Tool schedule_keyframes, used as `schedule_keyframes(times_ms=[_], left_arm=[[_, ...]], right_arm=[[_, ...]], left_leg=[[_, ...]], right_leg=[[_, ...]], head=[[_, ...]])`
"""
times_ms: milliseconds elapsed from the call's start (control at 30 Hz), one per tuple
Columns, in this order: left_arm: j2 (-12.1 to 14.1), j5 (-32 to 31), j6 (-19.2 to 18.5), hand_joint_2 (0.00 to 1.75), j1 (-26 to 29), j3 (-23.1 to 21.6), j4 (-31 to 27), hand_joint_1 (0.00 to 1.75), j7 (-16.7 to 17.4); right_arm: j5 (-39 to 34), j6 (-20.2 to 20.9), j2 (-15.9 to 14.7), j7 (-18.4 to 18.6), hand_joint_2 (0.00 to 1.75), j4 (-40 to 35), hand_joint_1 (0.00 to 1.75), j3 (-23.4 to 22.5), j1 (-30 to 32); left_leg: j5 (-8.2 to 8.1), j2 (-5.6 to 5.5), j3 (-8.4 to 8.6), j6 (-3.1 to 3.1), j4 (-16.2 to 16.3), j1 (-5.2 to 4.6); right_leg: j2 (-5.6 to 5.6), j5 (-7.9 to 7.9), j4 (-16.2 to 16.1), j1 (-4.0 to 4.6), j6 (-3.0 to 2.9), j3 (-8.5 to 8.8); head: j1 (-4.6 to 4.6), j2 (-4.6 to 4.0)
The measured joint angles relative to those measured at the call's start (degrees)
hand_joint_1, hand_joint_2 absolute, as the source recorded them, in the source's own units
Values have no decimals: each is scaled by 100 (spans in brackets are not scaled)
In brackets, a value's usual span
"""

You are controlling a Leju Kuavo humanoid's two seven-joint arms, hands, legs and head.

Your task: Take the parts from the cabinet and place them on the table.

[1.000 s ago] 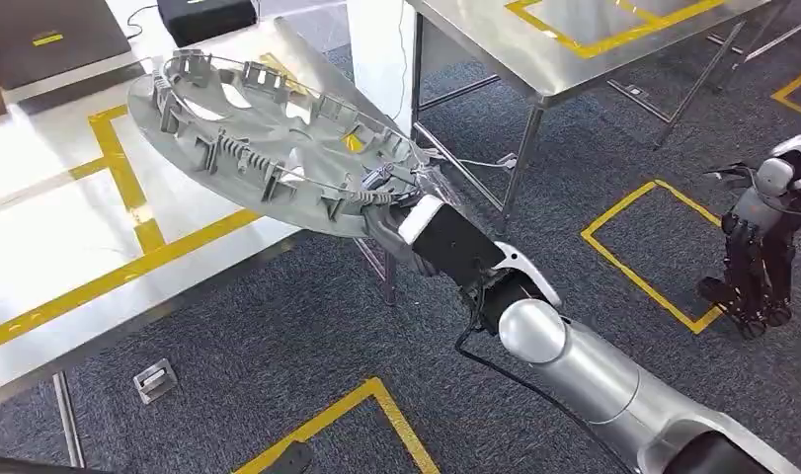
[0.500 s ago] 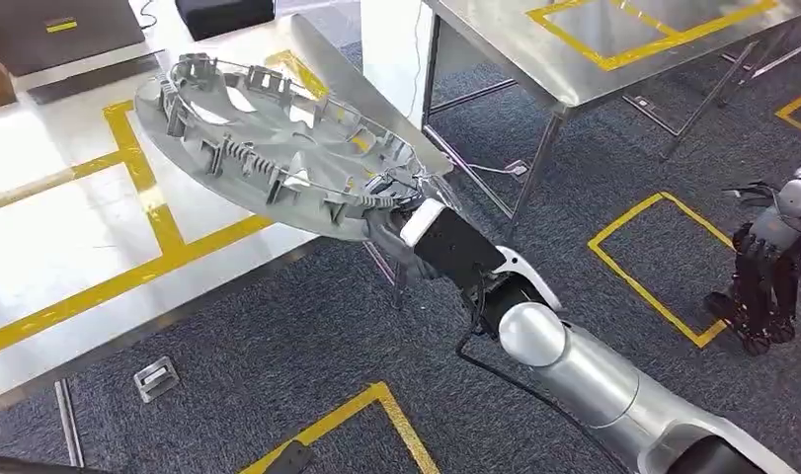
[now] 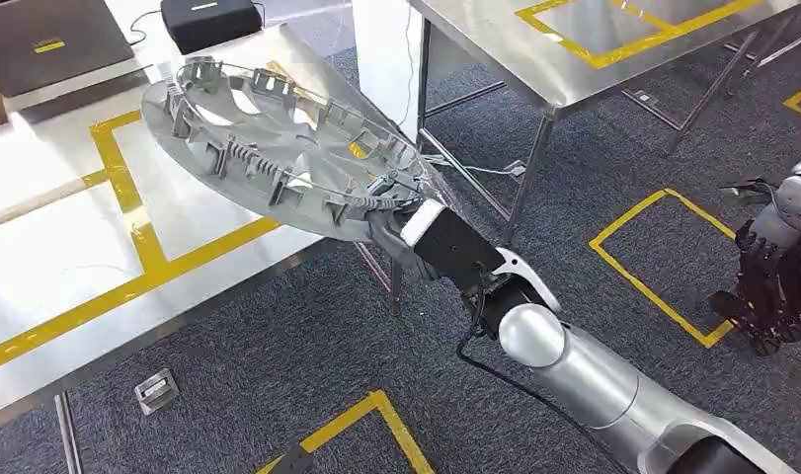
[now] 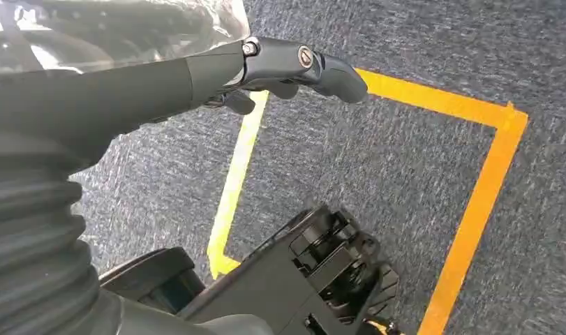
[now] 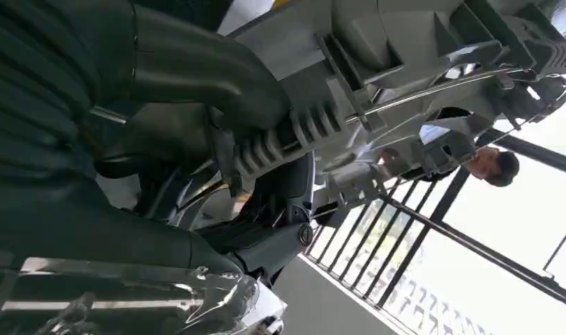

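Worktop [image 3: 70, 247], steel with yellow tape, lies under the wheel cover [image 3: 268, 148], held tilted above its corner. Right hand [image 3: 391, 232] grips the cover by one rim edge only; it could slip or swing. No containers visible. Left hand [image 3: 766, 286] hangs, holds nothing, fingers slightly curled.

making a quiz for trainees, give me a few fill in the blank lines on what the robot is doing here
1. The grey wheel cover is gripped at its rim by the robot's ____ hand.
2. The tape lines on the steel table are ____ in colour.
3. The left hand hangs over the floor and holds ____.
4. The floor is covered in dark grey ____.

Missing words: right; yellow; nothing; carpet
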Motion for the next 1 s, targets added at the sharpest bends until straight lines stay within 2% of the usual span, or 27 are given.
schedule_keyframes(times_ms=[33, 67, 100, 133, 200, 267, 300, 367, 400, 433, 467, 500, 567, 600, 633, 700, 733, 767, 800, 833, 900, 933, 967, 1000], left_arm=[[0, -4, 0, 175, -2, 0, 0, 0, 0], [2, -11, 0, 175, -1, 0, 0, 0, 0], [-4, -17, 2, 175, -6, 0, -2, 0, 0], [-7, -24, 4, 175, -16, 0, -2, 0, 2], [2, -39, 7, 175, 5, 0, -2, 0, 13], [2, -44, 9, 175, 2, 0, -2, 0, 15], [2, -48, 9, 175, -6, 0, -2, 0, 17], [2, -50, 9, 175, -8, 0, -2, 0, 17], [4, -50, 9, 175, -5, 0, -2, 0, 17], [7, -50, 9, 175, 1, 0, -2, 0, 17], [9, -52, 9, 175, 5, 0, -2, 0, 20], [9, -55, 9, 175, 3, 0, -2, 0, 22], [9, -59, 9, 175, -2, 0, -4, 0, 22], [9, -59, 9, 175, -6, 2, -4, 0, 22], [7, -64, 9, 175, -12, 2, -4, 0, 22], [0, -66, 2, 175, -7, 2, -7, 0, 24], [-2, -66, 0, 175, -10, 0, -7, 0, 24], [0, -66, 0, 175, -11, 0, -7, 0, 24], [0, -70, 0, 175, -16, 0, -7, 0, 24], [0, -70, 0, 175, -17, 0, -7, 0, 24], [0, -70, 0, 175, -7, 0, -4, 0, 24], [0, -70, 0, 175, 1, 0, -4, 0, 24], [0, -70, 0, 175, 3, 0, -4, 0, 24], [2, -70, 0, 175, 0, 0, -4, 0, 24]], right_arm=[[7, -2, 0, 11, 175, -2, 175, 0, 1], [15, 0, 0, 18, 175, -7, 175, -2, 3], [22, 0, -4, 24, 175, -15, 175, -7, -3], [33, 0, -4, 31, 175, -22, 175, -15, 0], [33, 9, -7, 39, 175, -28, 175, -20, 2], [33, 20, -11, 48, 175, -44, 175, -24, 4], [33, 26, -15, 55, 175, -46, 175, -26, -3], [33, 31, -17, 57, 175, -46, 175, -24, 16], [33, 31, -20, 59, 175, -46, 175, -24, 28], [33, 31, -24, 61, 175, -46, 175, -26, 39], [33, 33, -26, 70, 175, -46, 175, -24, 45], [33, 37, -26, 70, 175, -46, 175, -24, 44], [33, 50, -26, 70, 175, -48, 175, -24, 42], [33, 52, -26, 70, 175, -46, 175, -24, 39], [33, 52, -26, 66, 175, -52, 175, -26, 27], [33, 50, -31, 68, 175, -52, 175, -31, 30], [35, 50, -31, 70, 175, -52, 175, -33, 27], [35, 53, -28, 74, 175, -59, 175, -37, 37], [35, 55, -28, 74, 175, -59, 175, -37, 34], [35, 59, -26, 72, 175, -61, 175, -31, 34], [35, 63, -26, 72, 175, -61, 175, -24, 36], [35, 63, -26, 72, 175, -61, 175, -24, 36], [35, 63, -26, 72, 175, -61, 175, -24, 37], [35, 66, -26, 74, 175, -59, 175, -24, 37]], left_leg=[[298, 4, 249, 0, -542, 5], [340, 13, 424, 6, -884, 5], [297, 8, 493, 28, -975, -28], [245, 8, 525, 109, -984, -36], [238, -1, 516, 169, -991, -56], [253, 1, 559, 237, -1046, -9], [242, 2, 564, 275, -1046, -6], [219, 3, 571, 309, -1042, -14], [209, 3, 575, 319, -1039, -21], [197, 1, 588, 327, -1038, -24], [177, -4, 611, 324, -1037, -28], [156, -13, 639, 315, -1033, -29], [91, -21, 723, 281, -1025, -27], [71, -22, 715, 245, -1023, -53], [67, -26, 705, 220, -1013, -44], [74, -23, 727, 148, -1058, -19], [62, -22, 748, 111, -1067, -24], [5, -5, 720, 84, -1034, -19], [-109, 2, 664, 63, -832, -23], [-274, 2, 494, 45, -464, -19], [-573, 2, 19, 9, 410, -15], [-570, 3, -124, 0, 610, -13], [-440, 3, -135, -6, 552, -9], [-189, 4, -25, -4, 246, -3]], right_leg=[[3, -42, 20, -9, 25, 40], [3, -87, 36, -13, 59, 68], [12, -109, 78, 27, 95, 56], [11, -102, 64, 20, 121, 42], [3, -101, 35, 5, 178, 62], [1, -205, 123, 3, 242, 38], [0, -343, 376, 1, 255, -90], [0, -701, 1277, -8, 275, -570], [0, -802, 1683, -8, 279, -811], [0, -762, 1837, -8, 275, -936], [1, -574, 1691, -6, 264, -906], [1, -311, 1336, -6, 243, -770], [0, 236, 304, 1, 191, -316], [5, 129, 211, 39, 193, -215], [1, 85, 65, 43, 164, -173], [13, 71, 89, 71, 116, -179], [15, 83, 37, 63, 81, -156], [3, 99, -28, 17, 41, -92], [-5, 83, -55, 18, 12, -42], [-16, 71, -56, 18, -15, -19], [-24, 36, -44, 20, -40, 5], [-22, 20, -37, 19, -39, 17], [-17, 0, -31, 18, -34, 37], [-10, -30, -21, 16, -23, 66]], head=[[-2, 0], [-2, 0], [-22, 0], [-22, 0], [-2, 0], [4, 0], [24, 0], [39, 0], [39, 0], [41, 0], [42, 0], [44, 0], [46, 0], [31, 0], [39, 0], [42, 0], [33, 0], [33, 0], [24, 0], [17, 0], [11, 0], [9, 0], [9, 0], [7, 0]])
